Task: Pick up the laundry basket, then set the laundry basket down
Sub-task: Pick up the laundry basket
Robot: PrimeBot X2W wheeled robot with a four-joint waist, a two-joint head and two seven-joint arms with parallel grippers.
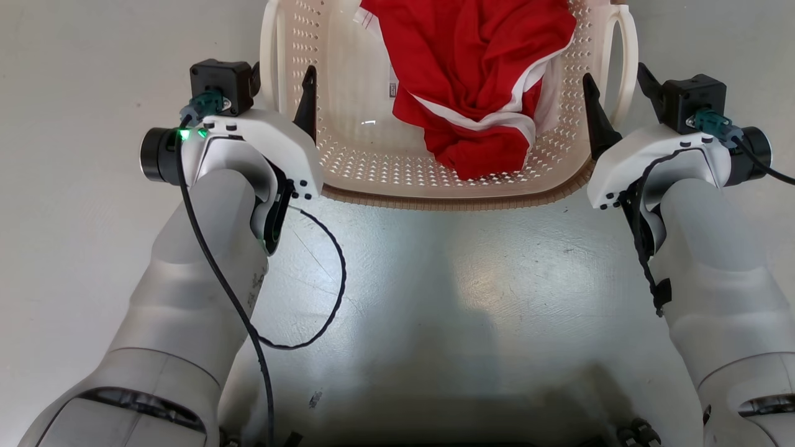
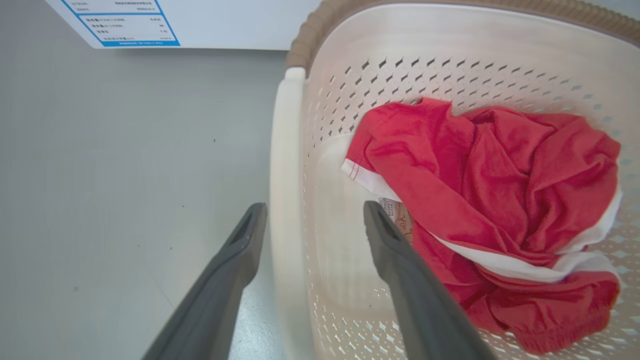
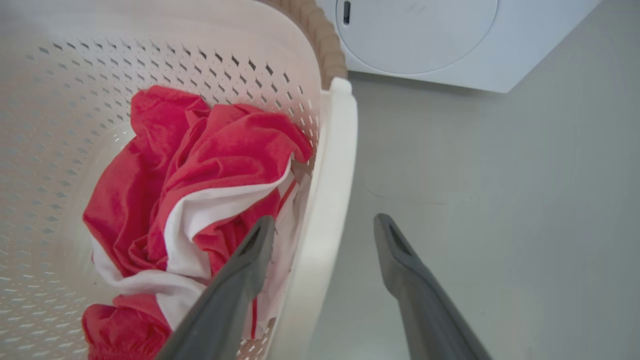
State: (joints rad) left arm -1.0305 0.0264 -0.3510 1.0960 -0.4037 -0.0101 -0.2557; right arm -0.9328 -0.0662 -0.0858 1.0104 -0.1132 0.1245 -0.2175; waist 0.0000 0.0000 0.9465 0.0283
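The laundry basket is cream perforated plastic with a brown woven-look rim, and it stands on the grey floor straight ahead of me. A red and white garment lies crumpled inside it. My left gripper is open, its fingers straddling the left loop handle, one inside the basket wall and one outside. My right gripper is open too and straddles the right loop handle the same way. Neither pair of fingers presses the handle. The garment sits closer to the right inner finger than to the left one.
A white washer with a round door stands just beyond the basket, its labelled panel in the left wrist view. Bare grey floor spreads on both sides and between my arms. A black cable loops from my left forearm.
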